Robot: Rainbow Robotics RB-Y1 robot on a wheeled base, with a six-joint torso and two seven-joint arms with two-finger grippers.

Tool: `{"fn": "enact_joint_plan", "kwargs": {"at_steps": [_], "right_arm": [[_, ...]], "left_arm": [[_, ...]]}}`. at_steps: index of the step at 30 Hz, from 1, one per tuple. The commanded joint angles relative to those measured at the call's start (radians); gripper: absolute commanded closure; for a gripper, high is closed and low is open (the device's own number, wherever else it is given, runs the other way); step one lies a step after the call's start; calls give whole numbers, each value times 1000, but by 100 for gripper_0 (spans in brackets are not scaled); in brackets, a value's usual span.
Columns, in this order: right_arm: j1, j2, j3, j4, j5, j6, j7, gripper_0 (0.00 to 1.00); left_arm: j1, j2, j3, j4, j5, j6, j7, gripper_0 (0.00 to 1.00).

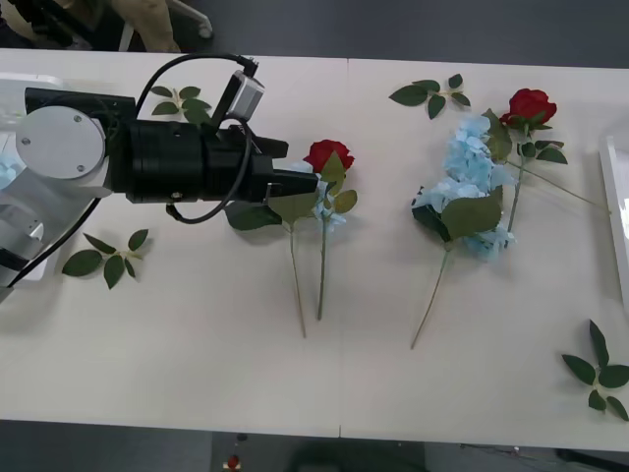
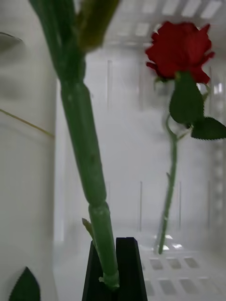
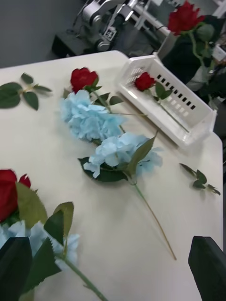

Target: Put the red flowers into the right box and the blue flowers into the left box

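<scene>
My left gripper hovers open over a red rose and a small blue flower lying side by side at the table's middle left. Farther right lie two blue flowers and another red rose. My right gripper is shut on a rose's green stem above the right box. The held bloom stands above that box. One red rose lies in it. The left box is mostly hidden behind my left arm.
Loose green leaf sprigs lie on the white table at the back left, front left, back middle and front right. The flowers' long stems point toward the table's near edge.
</scene>
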Motion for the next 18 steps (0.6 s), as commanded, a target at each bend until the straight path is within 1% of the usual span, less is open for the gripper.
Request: {"fn": "enact_joint_plan", "kwargs": {"at_steps": [1, 5, 8, 12, 18], "right_arm": [[-14, -50, 13, 94, 18, -46, -37, 100], [-17, -50, 72, 175, 33, -147, -41, 100], [-41, -48, 116, 223, 44, -212, -44, 100], [-81, -45, 138, 258, 60, -218, -49, 100], [-96, -30, 141, 266, 86, -218, -55, 100]], "left_arm": [[-31, 39, 15, -20, -77, 0, 126, 3], [-29, 51, 16, -22, -130, 53, 231, 3], [-18, 77, 16, -40, -182, 73, 287, 3], [25, 100, 16, -103, -269, 71, 407, 3], [92, 90, 18, -181, -429, 51, 544, 3]]}}
